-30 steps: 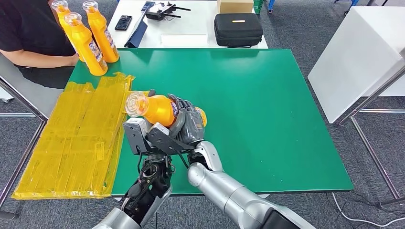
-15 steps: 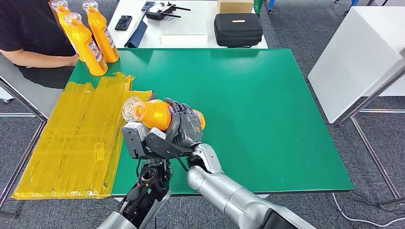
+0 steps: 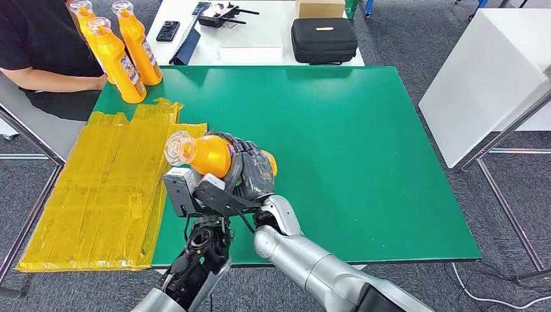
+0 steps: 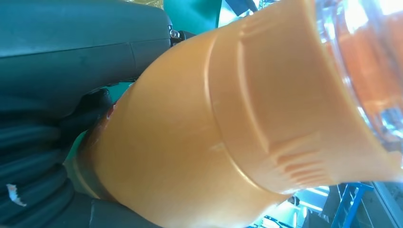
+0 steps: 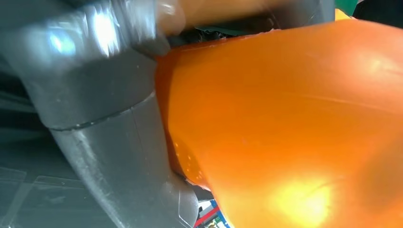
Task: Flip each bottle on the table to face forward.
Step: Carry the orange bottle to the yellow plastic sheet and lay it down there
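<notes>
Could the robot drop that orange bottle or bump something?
Maybe. The orange bottle is held on its side above the green table, right hand wrapped around its middle, left hand under its neck. If either hand loosens, it could fall and roll. Its clear cap pokes toward the yellow plastic sheets, which it might snag. The three standing bottles look too far away to bump.

The head camera looks forward and down from high over the green surface (image 3: 364,143). Both wrist cameras sit pressed close against the orange bottle (image 3: 217,155), which all three views share.
</notes>
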`<state>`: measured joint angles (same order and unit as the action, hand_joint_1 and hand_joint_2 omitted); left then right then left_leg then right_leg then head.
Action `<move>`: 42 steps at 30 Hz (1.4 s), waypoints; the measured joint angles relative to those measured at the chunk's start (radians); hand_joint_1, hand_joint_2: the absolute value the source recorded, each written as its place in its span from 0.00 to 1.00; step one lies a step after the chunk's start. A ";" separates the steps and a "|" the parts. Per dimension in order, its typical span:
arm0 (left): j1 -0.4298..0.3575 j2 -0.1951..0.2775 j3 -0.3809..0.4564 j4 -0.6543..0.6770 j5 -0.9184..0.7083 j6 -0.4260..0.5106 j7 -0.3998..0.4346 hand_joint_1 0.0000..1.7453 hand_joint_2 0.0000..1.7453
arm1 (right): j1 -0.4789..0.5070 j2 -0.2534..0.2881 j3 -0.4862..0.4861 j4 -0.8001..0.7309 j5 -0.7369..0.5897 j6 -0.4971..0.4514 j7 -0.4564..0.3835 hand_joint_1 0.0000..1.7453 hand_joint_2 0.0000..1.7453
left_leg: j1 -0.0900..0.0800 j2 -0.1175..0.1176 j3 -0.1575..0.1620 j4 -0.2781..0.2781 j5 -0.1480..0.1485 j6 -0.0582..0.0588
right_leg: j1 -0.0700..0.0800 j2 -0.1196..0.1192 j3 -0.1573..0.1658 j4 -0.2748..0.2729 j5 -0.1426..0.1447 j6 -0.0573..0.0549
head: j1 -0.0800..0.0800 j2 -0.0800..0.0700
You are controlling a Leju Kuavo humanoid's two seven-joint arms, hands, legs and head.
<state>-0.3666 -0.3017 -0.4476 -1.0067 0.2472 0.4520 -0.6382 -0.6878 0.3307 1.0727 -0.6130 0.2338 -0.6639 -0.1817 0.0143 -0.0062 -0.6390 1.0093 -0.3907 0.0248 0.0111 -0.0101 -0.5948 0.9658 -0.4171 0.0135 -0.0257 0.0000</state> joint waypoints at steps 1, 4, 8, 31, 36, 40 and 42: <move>0.000 0.000 0.000 0.000 0.000 0.000 0.000 1.00 1.00 | 0.000 0.000 0.000 0.000 -0.001 0.000 0.000 1.00 1.00 | 0.000 0.000 0.000 0.000 0.000 0.000 | 0.000 0.000 0.000 0.000 0.000 0.000 | 0.000 0.000; 0.000 0.000 0.000 0.000 0.003 0.000 -0.002 1.00 1.00 | 0.000 0.000 0.001 0.000 -0.007 0.002 -0.001 0.25 1.00 | 0.000 0.000 0.000 0.000 0.000 0.000 | 0.000 0.000 0.000 0.000 0.000 0.000 | 0.000 0.000; 0.000 0.000 0.000 0.000 0.006 0.000 -0.007 1.00 1.00 | -0.001 0.000 0.008 0.001 -0.028 0.011 -0.009 0.00 1.00 | 0.000 0.000 0.000 0.000 0.000 0.000 | 0.000 0.000 0.000 0.000 0.000 0.000 | 0.000 0.000; 0.033 0.016 0.002 -0.038 -0.020 0.024 -0.033 1.00 1.00 | -0.010 -0.001 0.015 0.067 -0.010 0.009 -0.026 0.00 0.00 | 0.000 0.000 0.000 0.000 0.000 0.000 | 0.000 0.000 0.000 0.000 0.000 0.000 | 0.000 0.000; 0.046 0.022 0.003 -0.063 -0.042 0.052 -0.044 1.00 1.00 | -0.009 0.002 0.014 0.081 0.009 0.008 -0.022 0.00 0.00 | 0.000 0.000 0.000 0.000 0.000 0.000 | 0.000 0.000 0.000 0.000 0.000 0.000 | 0.000 0.000; 0.082 0.044 0.023 -0.132 -0.113 0.103 -0.055 1.00 1.00 | 0.001 0.009 0.000 0.099 0.078 0.006 -0.032 0.00 0.00 | 0.000 0.001 0.000 0.000 0.000 0.000 | 0.000 0.001 -0.001 0.000 0.000 0.000 | 0.000 0.000; 0.103 0.060 0.043 -0.177 -0.157 0.117 -0.055 1.00 1.00 | 0.011 0.015 -0.018 0.107 0.130 0.005 -0.042 0.00 0.00 | 0.000 0.002 0.000 0.000 0.000 0.000 | 0.000 0.001 -0.001 0.000 0.000 0.000 | 0.000 0.000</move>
<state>-0.2634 -0.2420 -0.4041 -1.1841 0.0905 0.5688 -0.6931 -0.6773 0.3454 1.0543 -0.5058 0.3636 -0.6588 -0.2239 0.0143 -0.0042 -0.6392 1.0092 -0.3908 0.0246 0.0112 -0.0088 -0.5962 0.9658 -0.4172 0.0135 -0.0259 0.0000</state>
